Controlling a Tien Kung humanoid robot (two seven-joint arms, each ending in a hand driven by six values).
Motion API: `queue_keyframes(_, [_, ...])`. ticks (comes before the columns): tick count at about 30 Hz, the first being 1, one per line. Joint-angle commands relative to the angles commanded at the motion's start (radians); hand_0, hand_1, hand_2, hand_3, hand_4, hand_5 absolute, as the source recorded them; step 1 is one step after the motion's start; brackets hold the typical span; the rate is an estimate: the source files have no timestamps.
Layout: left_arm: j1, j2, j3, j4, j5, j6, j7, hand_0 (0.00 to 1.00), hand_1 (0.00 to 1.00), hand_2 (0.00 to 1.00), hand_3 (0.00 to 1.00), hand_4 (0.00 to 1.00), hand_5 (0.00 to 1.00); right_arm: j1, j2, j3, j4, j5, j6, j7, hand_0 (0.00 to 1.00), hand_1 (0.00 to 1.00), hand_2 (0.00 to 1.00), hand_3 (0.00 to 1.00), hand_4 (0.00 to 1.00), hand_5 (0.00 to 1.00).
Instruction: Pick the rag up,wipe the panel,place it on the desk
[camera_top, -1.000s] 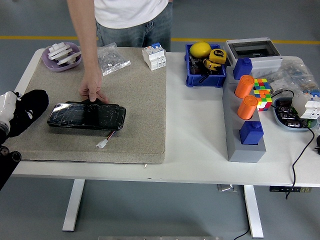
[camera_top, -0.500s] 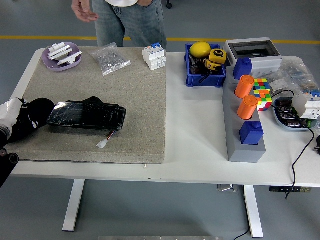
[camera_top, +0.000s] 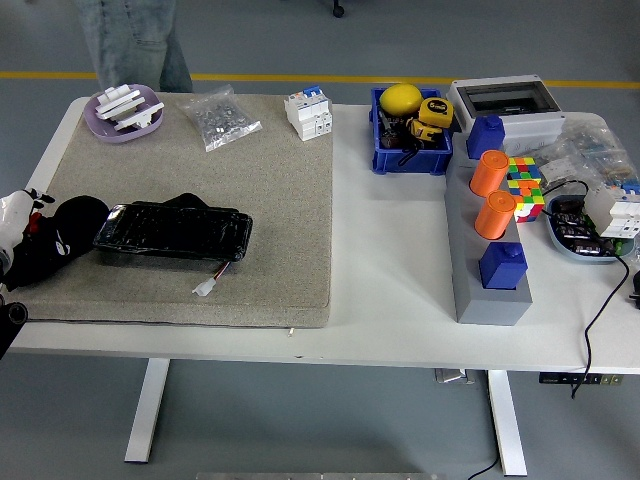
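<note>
The left hand is sitting at the mat's 9 o'clock edge, a black rag bunched against it; whether its fingers are clamped on the cloth I cannot tell. The panel is lying just at the rag's 3 o'clock, touching it. Risk: a loose hold could be letting the rag slip mid-wipe, or a push could be shoving the panel toward its trailing connector.

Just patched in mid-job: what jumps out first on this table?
The glossy black panel lies on the beige mat at left, with the robot's left hand at its left end. To the right, two orange cylinders stand on a grey block beside a colourful puzzle cube.
</note>
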Motion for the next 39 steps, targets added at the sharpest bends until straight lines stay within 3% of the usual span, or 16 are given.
queue_keyframes(9, [0.037, 0.032, -0.059, -0.08, -0.047, -0.045, 0.005, 0.693, 0.816, 0.856, 0.803, 0.985, 0.173, -0.003, -0.001, -0.001, -0.002, 0.002, 0.0, -0.001, 0.742, 0.62, 0.68, 0.684, 0.998, 0.626])
queue_keyframes(21, [0.123, 0.048, -0.263, -0.215, -0.238, -0.057, -0.107, 0.684, 0.806, 0.847, 0.805, 0.975, 0.205, -0.007, -0.008, -0.01, -0.001, -0.001, -0.001, -0.002, 0.742, 0.62, 0.681, 0.681, 0.998, 0.622])
queue_keyframes(24, [0.135, 0.047, -0.304, -0.234, -0.332, -0.055, -0.153, 0.682, 0.795, 0.825, 0.788, 0.966, 0.227, -0.006, -0.007, -0.012, -0.002, 0.001, -0.001, -0.002, 0.743, 0.619, 0.68, 0.68, 0.998, 0.622])
queue_keyframes(28, [0.143, 0.04, -0.331, -0.251, -0.471, -0.035, -0.222, 0.682, 0.795, 0.825, 0.788, 0.966, 0.227, -0.006, -0.006, -0.012, -0.002, -0.001, -0.001, -0.002, 0.743, 0.619, 0.68, 0.68, 0.998, 0.622])
queue_keyframes(34, [0.155, 0.008, -0.356, -0.277, -0.678, -0.004, -0.296, 0.678, 0.789, 0.799, 0.766, 0.961, 0.225, -0.002, -0.005, -0.021, -0.003, 0.002, -0.001, -0.002, 0.744, 0.619, 0.68, 0.68, 0.998, 0.621])
queue_keyframes(39, [0.166, -0.015, -0.37, -0.286, -0.734, 0.011, -0.32, 0.675, 0.784, 0.793, 0.755, 0.961, 0.235, 0.008, -0.004, -0.029, -0.004, 0.002, -0.002, -0.003, 0.744, 0.62, 0.68, 0.68, 0.998, 0.621])
